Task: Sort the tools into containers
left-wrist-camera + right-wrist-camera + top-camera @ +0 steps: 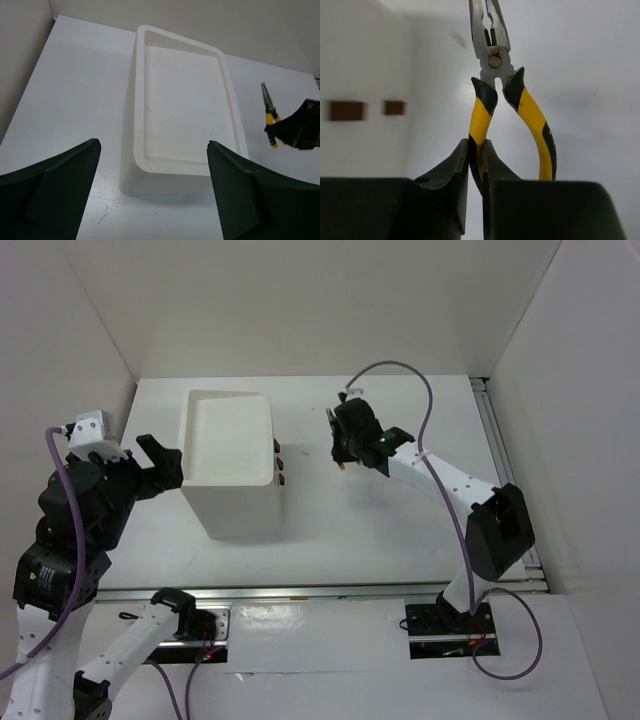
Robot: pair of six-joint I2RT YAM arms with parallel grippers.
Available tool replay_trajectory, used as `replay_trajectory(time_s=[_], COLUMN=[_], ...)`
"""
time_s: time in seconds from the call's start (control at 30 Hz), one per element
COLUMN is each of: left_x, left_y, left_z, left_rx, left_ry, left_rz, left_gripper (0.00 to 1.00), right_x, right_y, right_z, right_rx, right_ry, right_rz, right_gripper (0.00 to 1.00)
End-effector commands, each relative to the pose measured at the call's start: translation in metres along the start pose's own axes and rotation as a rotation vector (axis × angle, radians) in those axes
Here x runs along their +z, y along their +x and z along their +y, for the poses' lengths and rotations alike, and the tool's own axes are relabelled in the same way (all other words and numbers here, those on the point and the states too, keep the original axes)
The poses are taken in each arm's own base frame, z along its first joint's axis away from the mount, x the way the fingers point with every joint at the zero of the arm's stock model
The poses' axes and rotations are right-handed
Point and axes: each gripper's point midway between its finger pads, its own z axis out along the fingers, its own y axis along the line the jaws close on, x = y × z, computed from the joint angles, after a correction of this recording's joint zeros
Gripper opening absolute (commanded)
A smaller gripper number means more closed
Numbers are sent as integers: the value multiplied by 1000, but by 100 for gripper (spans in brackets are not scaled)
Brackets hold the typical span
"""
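Fingers (455,170) of my right gripper (475,150) are clenched on one handle of the pliers (492,60), the left one as my wrist camera sees it. The other yellow-and-black handle hangs free to the right, and the steel nose points away from me. Beyond and to the left stands the white box (365,75), with two brown drawer pulls (345,110) blurred on its side. The pliers are up in the air, clear of the table (590,60).

My judgement of the risk: holding a single handle, low on its length, lets the tool pivot at its joint. The free handle may swing, or the heavy nose may droop and twist the pliers out of my pinch. A drooping nose could also catch the box rim on the way over.

My left gripper (152,150) is fully released and holds nothing. It hovers by the left side of the box, and its camera looks down into the bin (185,105), which shows nothing inside; my right wrist view cannot see that. Only the right wrist view shows which handle I hold. The overhead view places both arms either side of the box, well apart, but my right gripper hides nearly all of the pliers there.
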Motion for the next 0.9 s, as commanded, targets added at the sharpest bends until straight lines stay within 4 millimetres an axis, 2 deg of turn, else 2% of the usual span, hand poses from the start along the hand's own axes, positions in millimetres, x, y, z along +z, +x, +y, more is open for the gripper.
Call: replay_trajectory(time_s=[0.0,0.1,0.13,0.23,0.3,0.33,0.4,0.47,0.5,0.53,0.57,0.63,0.7,0.73,0.77,0.87], left_x=[3,4,4,4,6,6,8,8,8,8,8,8,8,10,10,12], left_y=[2,5,5,5,8,8,10,10,10,10,10,10,10,11,12,15], left_z=[1,1,1,1,2,2,2,2,2,2,2,2,2,2,0,1], left_rx=[-22,-19,-19,-19,-16,-16,-16,-16,-16,-16,-16,-16,-16,-16,-16,-13], left_ry=[-8,-11,-11,-11,-14,-14,-14,-14,-14,-14,-14,-14,-14,-14,-6,-9], left_rz=[-11,-2,-2,-2,6,6,7,7,7,7,7,7,7,7,10,19], left_gripper=[100,100,100,100,100,100,100,100,100,100,100,100,100,100,100,100], right_x=[-62,-75,-79,-96,-101,-108,-118,-121,-130,-124,-134,-140,-140,-131,-138,-132], right_y=[-90,-108,-108,-121,-125,-122,-124,-119,-123,-120,-126,-130,-130,-128,-130,-121], right_z=[53,79,96,125,143,163,183,204,210,216,226,240,249,252,263,286], right_rx=[58,67,66,98,102,94,97,79,82,60,58,29,12,0,-6,-39], right_ry=[-150,-221,-274,-350,-409,-476,-530,-545,-555,-544,-554,-566,-573,-566,-592,-612], right_rz=[-246,-300,-304,-365,-386,-378,-404,-420,-437,-436,-463,-481,-478,-473,-473,-445], right_gripper=[0,0,0,0,0,0,0,0,0,0,0,0,0,0,0,0])
